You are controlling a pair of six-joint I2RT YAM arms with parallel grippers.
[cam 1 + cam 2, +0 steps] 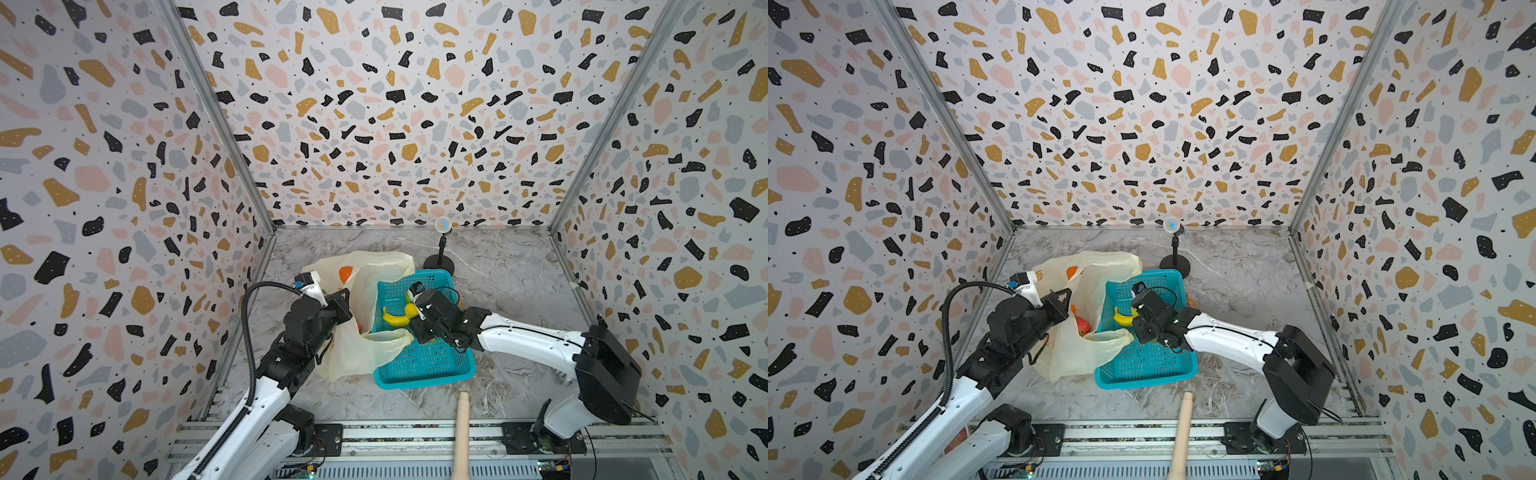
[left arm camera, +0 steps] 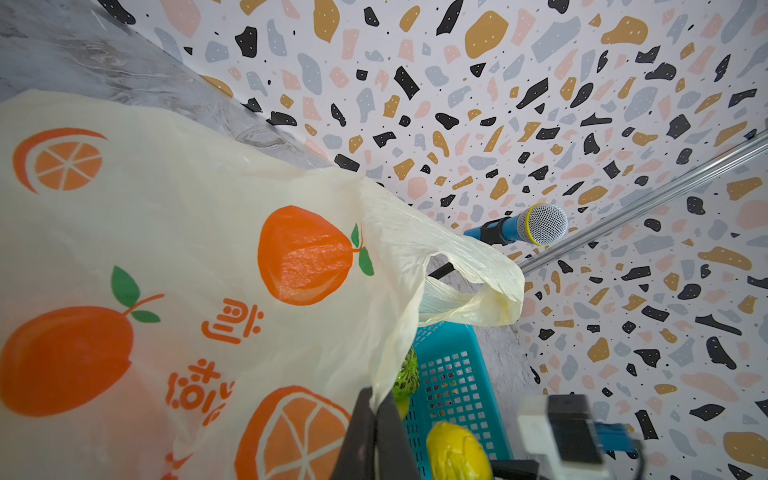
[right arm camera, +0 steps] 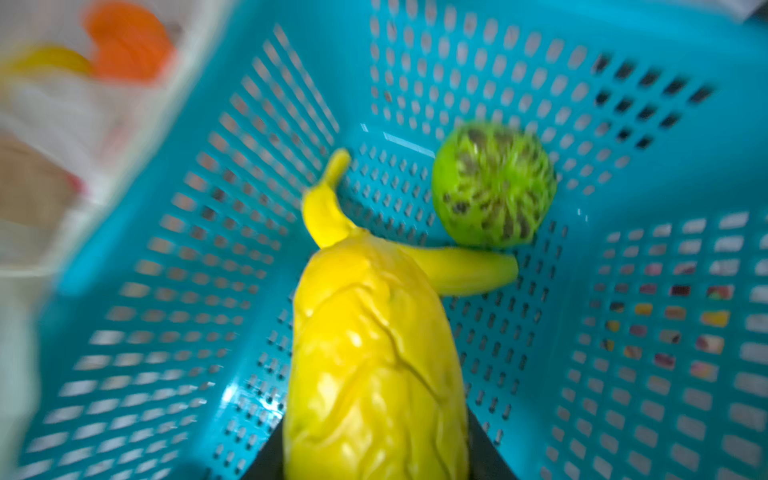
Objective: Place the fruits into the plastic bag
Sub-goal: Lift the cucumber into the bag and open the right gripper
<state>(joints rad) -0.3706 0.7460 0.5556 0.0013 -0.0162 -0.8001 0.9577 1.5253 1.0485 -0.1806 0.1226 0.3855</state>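
Mango [image 3: 374,353] fills the lower middle of the right wrist view, glossy yellow and lumpy, with the right gripper [image 3: 378,419] partly closed around it, one dark finger on each side and both looking pressed to its skin. It's already up off the floor of the teal basket [image 3: 166,332] with the banana [image 3: 457,270] lying right behind it and the green lumpy fruit [image 3: 494,185] just beside the banana's end. Over on the other side the left gripper [image 2: 376,415] is fully pinched on a fold of the plastic bag [image 2: 187,249], holding up the rim near the mouth. The bag lies just left of the basket in both top views, and a red fruit [image 1: 1082,326] is already inside. My worries: the mango is slick and rounded and the grip seems to be near one end, so it could swivel or squirt out on the lift. It overlaps the banana, so that might get nudged or dragged along too. One bag handle [image 1: 390,340] is draped over the basket's rim, right on the path across, so the arm could snag the film and yank it out of the pinch. With only one edge held, the thin mouth could sag shut and the mango would land on the table instead
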